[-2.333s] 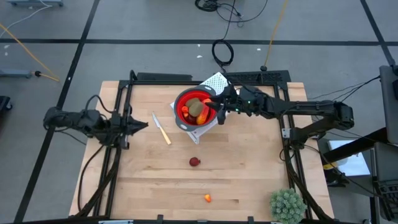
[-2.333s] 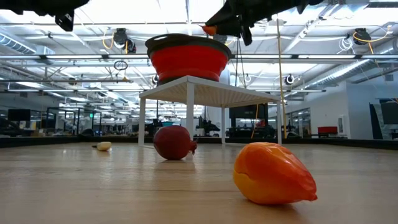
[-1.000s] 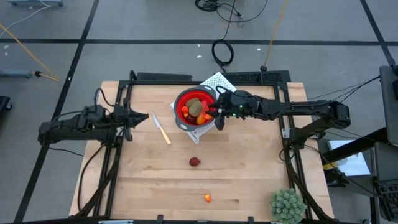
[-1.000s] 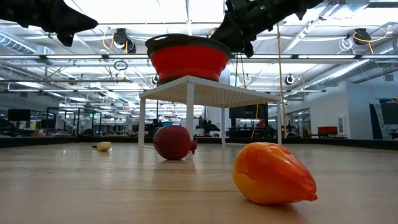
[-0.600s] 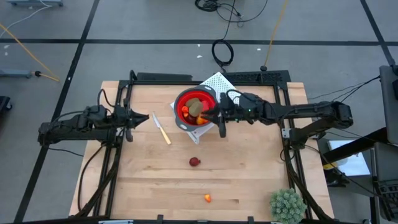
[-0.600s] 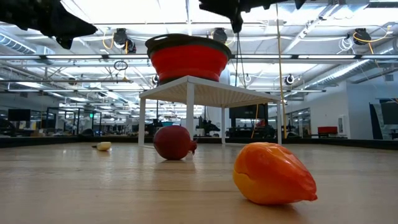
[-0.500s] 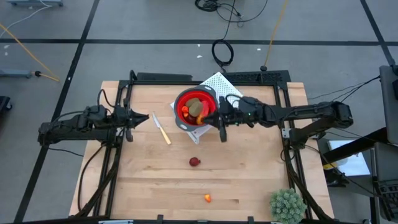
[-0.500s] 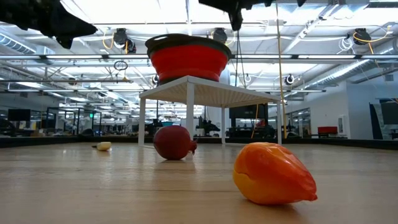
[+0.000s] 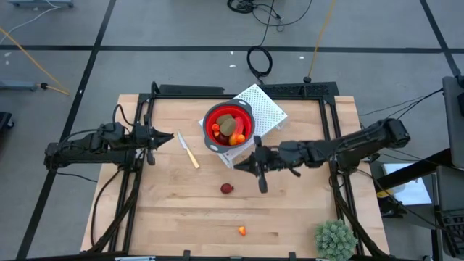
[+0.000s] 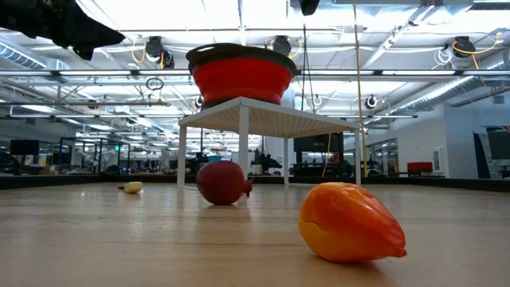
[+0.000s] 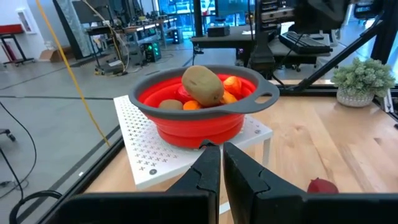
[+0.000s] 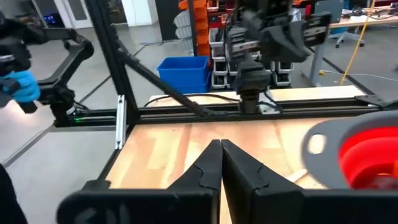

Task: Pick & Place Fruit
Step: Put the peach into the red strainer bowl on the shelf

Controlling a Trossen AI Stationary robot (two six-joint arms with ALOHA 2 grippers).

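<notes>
The red bowl [image 9: 228, 127] sits on a white perforated stand [image 9: 264, 109] and holds fruit: an olive-brown oval [image 11: 202, 84] and orange bits [image 11: 231, 84]. A dark red fruit [image 9: 227, 188] and an orange fruit [image 9: 242, 231] lie on the table nearer the front edge. My right gripper [image 9: 235, 166] hovers shut with nothing in it, between the bowl and the dark red fruit. My left gripper [image 9: 171, 136] waits shut at the table's left, pointing at the bowl.
A cream-handled knife [image 9: 188, 151] lies left of the bowl. A spiky green plant ball [image 9: 335, 239] stands at the near right corner. Black frame rails [image 9: 145, 116] run along the table's sides. Bare wood lies around the two loose fruits.
My right gripper has swung away from the bowl's right rim toward the table's near edge and now hovers above the wood between the bowl and the dark red fruit. The orange fruit it held over the bowl is now in the bowl; the two loose fruits and the bowl have stayed where they were.
</notes>
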